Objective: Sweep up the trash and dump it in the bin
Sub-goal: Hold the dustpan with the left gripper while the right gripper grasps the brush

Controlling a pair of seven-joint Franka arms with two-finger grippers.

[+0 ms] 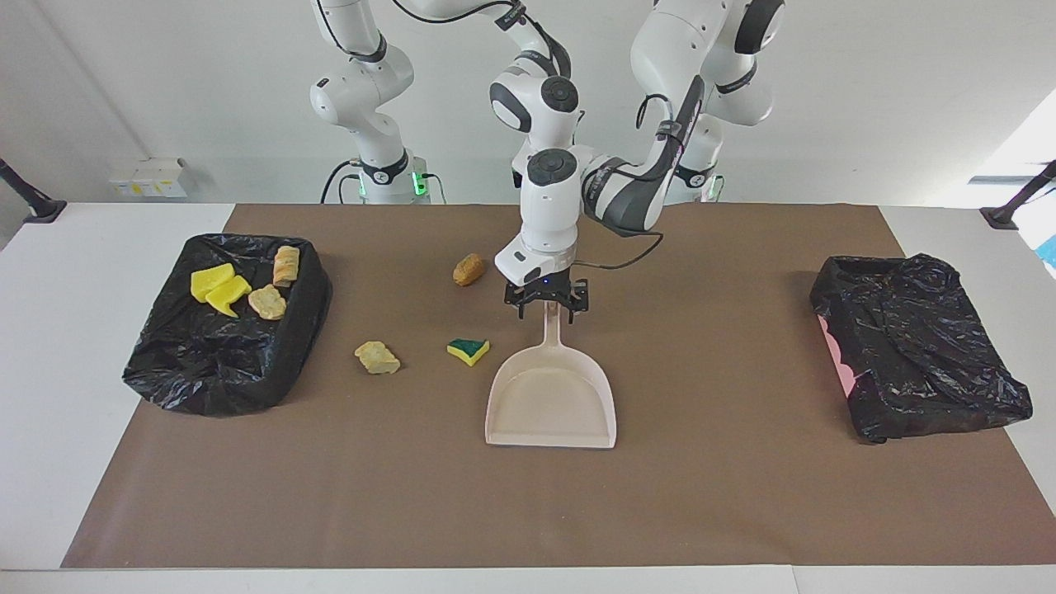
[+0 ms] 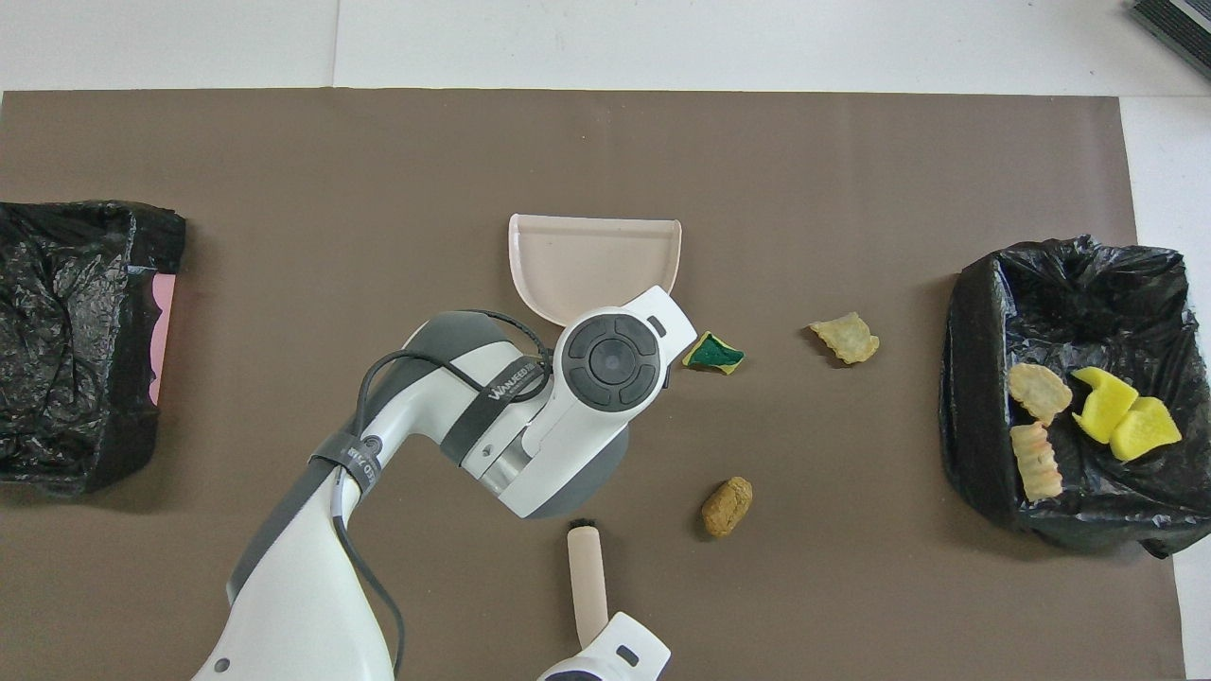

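1. Left gripper (image 1: pixel 545 311) sits low over the dustpan (image 1: pixel 551 398) handle, near the handle's robot-side end, mid worktop (image 1: pixel 742 511). Fingers (image 1: pixel 522 309) spread wide, 1 on each side of the handle, not clamped on it. In the overhead view the left arm's wrist covers the handle and the gripper.
2. Dustpan lies flat on the brown mat (image 1: pixel 726 487), mouth toward the worktop edge farthest from the robots, pan bare inside.
3. Right gripper (image 2: pixel 605 629) is at the robot-side edge of the mat, at the end of the brush (image 2: pixel 587 572) handle. Cannot tell if its fingers are clamped on the handle or only around it. In the facing view the left arm hides the brush and this gripper.
4. Trash loose on the mat, 3 pieces: green-and-yellow sponge (image 1: pixel 468 350) just beside the dustpan's neck, toward the right arm's end; tan chunk (image 1: pixel 378 357) further toward that end; brown lump (image 1: pixel 468 269) nearer the robots, close beside the left wrist.
5. Trash already in the black-lined bin (image 1: pixel 223 371) at the right arm's end of the worktop, 4 pieces: 2 yellow sponge pieces (image 1: pixel 219 287) touching, 2 tan chunks (image 1: pixel 267 302) beside them.
6. 2nd black-lined bin (image 1: pixel 920 351) at the left arm's end, pink showing under the liner, nothing visible in it.
7. Green-and-yellow sponge is the nearest thing to the left gripper besides the handle, not touching either.
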